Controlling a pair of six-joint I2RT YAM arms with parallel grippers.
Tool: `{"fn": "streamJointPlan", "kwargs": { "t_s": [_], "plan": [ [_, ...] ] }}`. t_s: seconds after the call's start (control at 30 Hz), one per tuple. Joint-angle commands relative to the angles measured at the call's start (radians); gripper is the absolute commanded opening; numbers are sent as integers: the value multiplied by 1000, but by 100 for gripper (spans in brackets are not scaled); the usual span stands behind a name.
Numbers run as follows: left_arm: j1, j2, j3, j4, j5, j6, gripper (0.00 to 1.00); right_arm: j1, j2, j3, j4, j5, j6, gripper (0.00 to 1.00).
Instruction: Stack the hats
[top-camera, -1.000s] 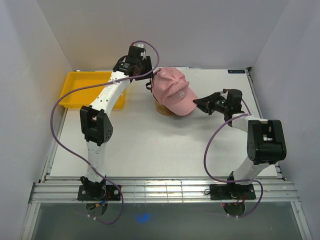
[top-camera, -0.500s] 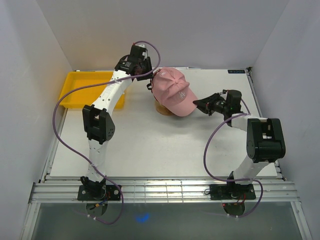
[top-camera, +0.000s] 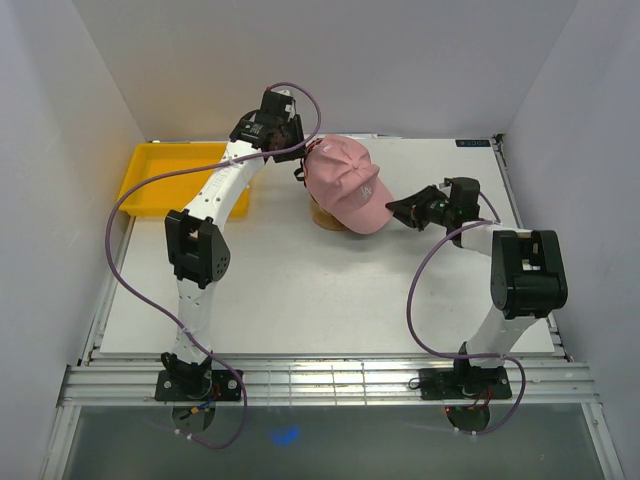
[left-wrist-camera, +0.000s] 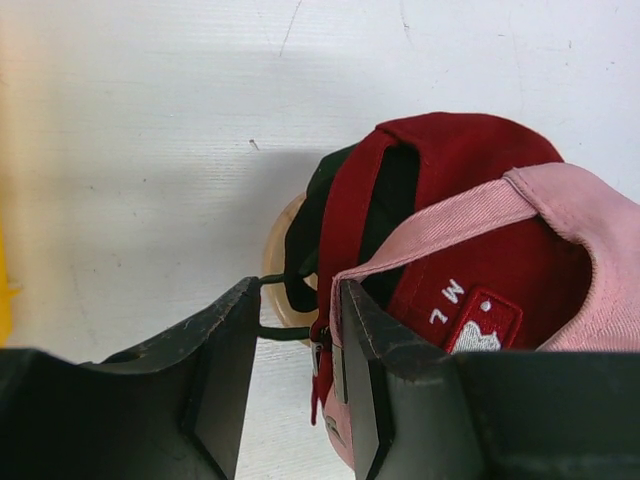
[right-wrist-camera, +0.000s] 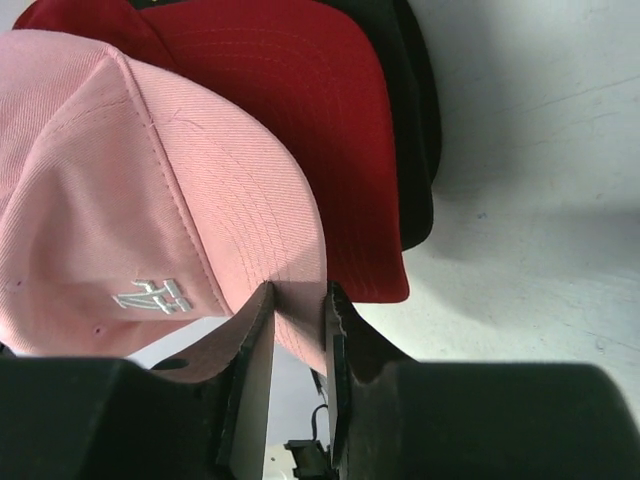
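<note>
A pink hat (top-camera: 348, 185) tops the stack on the wooden stand (top-camera: 322, 217), over a red hat (right-wrist-camera: 300, 100) and a black hat (right-wrist-camera: 420, 120). A dark green hat (left-wrist-camera: 315, 200) shows lowest at the back. My right gripper (top-camera: 393, 210) is at the stack's right side. In the right wrist view it (right-wrist-camera: 299, 300) is shut on the brim of the pink hat (right-wrist-camera: 120, 180). My left gripper (top-camera: 298, 152) is behind the stack and partly closed. Its right finger (left-wrist-camera: 365, 340) lies against the pink hat's back strap, and its left finger stands apart.
A yellow tray (top-camera: 150, 180) sits at the table's far left, beside the left arm's forearm. White walls close in the table on three sides. Purple cables loop off both arms.
The left gripper's jaws have narrowed at the back of the hats. The pink hat has shifted slightly on the stack, with the right gripper still on its brim.
</note>
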Motion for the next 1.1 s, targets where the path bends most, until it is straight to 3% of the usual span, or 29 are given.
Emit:
{"fn": "streamJointPlan", "kwargs": {
  "t_s": [0.0,0.4,0.67,0.9,1.07],
  "plan": [
    [13,13,7,-87,-67,20,48,-19,82,-17,-352,254,-148,8],
    [14,5,23,-98,-67,31,47,-17,130,96,-523,366,-260,8],
    [14,-20,38,-99,-64,37,51,-17,35,90,-514,348,-270,8],
    [23,-58,40,-98,-64,47,56,-17,-115,144,-559,363,-297,37],
    [28,-80,43,-87,-44,54,60,-17,-201,205,-573,349,-334,50]
  ]
}}
